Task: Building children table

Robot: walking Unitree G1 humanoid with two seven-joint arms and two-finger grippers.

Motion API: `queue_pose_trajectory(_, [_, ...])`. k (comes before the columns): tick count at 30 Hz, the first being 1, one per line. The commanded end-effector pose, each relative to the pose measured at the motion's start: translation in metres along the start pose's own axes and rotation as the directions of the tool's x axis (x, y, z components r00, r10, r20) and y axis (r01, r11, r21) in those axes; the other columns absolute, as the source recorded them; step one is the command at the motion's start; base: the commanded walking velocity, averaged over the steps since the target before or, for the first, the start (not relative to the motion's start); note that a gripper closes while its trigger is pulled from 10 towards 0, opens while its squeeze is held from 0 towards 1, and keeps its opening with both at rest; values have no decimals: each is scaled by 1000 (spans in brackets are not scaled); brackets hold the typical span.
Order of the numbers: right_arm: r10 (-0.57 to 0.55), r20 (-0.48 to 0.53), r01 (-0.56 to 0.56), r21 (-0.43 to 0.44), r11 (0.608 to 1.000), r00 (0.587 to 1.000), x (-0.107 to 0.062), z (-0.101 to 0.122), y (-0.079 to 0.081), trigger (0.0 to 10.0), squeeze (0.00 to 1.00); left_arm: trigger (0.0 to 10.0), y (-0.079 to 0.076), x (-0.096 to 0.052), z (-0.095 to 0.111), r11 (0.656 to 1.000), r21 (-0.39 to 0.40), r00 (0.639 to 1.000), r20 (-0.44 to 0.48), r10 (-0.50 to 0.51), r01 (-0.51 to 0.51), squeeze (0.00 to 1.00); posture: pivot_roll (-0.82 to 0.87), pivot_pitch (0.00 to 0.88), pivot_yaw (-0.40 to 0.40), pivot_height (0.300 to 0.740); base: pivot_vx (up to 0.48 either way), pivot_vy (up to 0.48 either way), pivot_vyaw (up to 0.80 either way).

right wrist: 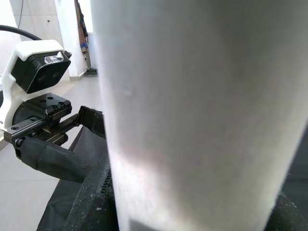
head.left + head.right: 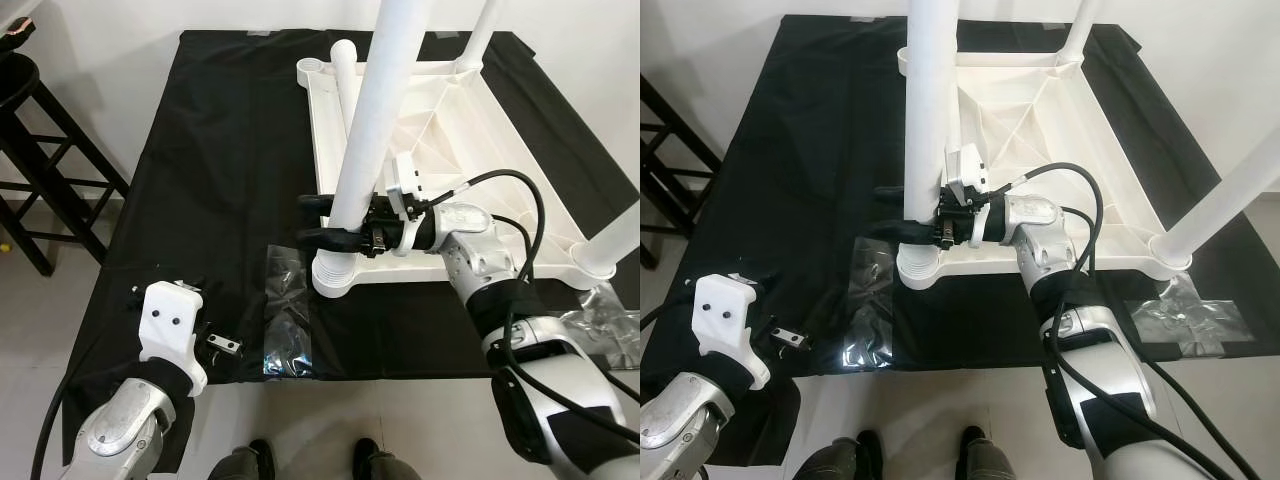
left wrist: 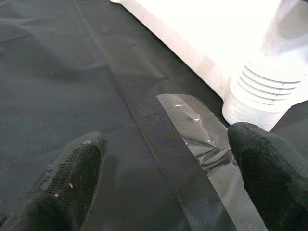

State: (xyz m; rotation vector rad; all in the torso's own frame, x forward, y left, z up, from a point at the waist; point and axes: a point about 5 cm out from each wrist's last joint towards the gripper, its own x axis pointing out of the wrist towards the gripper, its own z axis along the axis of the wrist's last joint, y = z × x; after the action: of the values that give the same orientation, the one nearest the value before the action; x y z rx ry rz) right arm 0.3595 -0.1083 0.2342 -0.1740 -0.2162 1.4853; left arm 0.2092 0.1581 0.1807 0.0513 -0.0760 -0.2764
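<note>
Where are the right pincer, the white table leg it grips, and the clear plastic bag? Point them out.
right pincer [image 2: 322, 220]: left eye view, between its black fingertips.
white table leg [image 2: 372, 120]: left eye view, mid-shaft.
clear plastic bag [image 2: 285, 310]: left eye view, its middle.

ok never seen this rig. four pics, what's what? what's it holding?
It is a humanoid robot with two silver arms, each ending in a gripper of two black fingers. The two wide pictures come from a stereo camera on its head, looking down; the other two come from a camera on each wrist, looking along that gripper's fingers.

On the floor lies a black cloth. On it sits a white plastic children's table, upside down, with legs standing up from its corners.

The right gripper is shut around the nearest table leg, low down by its ribbed socket. The left gripper is open over the cloth, above a clear plastic bag. Another clear bag lies at the right.
</note>
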Motion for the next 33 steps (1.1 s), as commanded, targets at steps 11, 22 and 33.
queue_pose_trajectory(11, [21,-179,-7,78,997,984,-10,-32,8,10000,0,10000,2,-1,-2,1000,-1,1000,-23,1,-1,0,96,282,-25,740,0,0,0])
queue_pose_trajectory(22, [-408,-298,425,-7,905,863,-4,-48,-1,10000,0,10000,8,-3,0,999,12,999,-11,34,-33,0,99,283,-56,740,0,0,0])
queue_pose_trajectory(33, [-876,-253,907,23,420,412,14,-54,50,10000,0,10000,29,5,25,996,77,997,62,37,-42,0,87,270,-28,740,0,0,0])
